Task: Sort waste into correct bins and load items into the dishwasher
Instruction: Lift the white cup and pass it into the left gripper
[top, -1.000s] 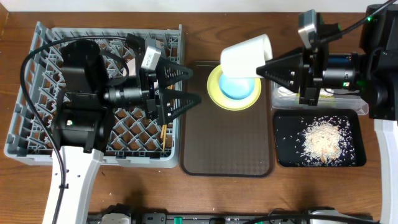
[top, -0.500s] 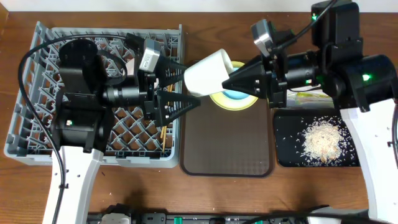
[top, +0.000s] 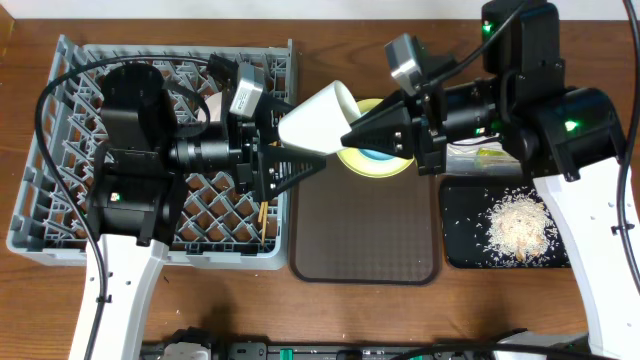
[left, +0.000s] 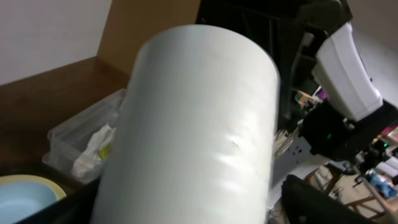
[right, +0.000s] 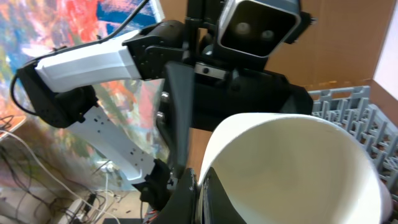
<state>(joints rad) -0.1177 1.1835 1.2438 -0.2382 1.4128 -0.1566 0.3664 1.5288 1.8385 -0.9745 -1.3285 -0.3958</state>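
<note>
Right gripper (top: 348, 135) is clenched on the rim of the white cup (top: 312, 120). It holds the cup tipped on its side in the air, over the edge where the dish rack (top: 60, 200) meets the brown serving tray (top: 365, 230), mouth toward the right arm. Left gripper (top: 303, 135) stands spread around the cup's closed end. In the left wrist view the cup fills the frame, so I cannot tell whether either pad touches its wall.

The hand-over is where things could go wrong. If the right jaws let go before the left ones have a firm bite, the cup would likely drop onto the rack's edge, or onto the yellow plate (top: 350, 164) and light blue bowl (top: 376, 152) close by below. A squeeze on the tapered wall might also squirt the cup out from between the fingers.

The cup is plain white, smooth and slightly glossy. Its inside, seen from the right wrist, looks clean, with no scraps.
</note>
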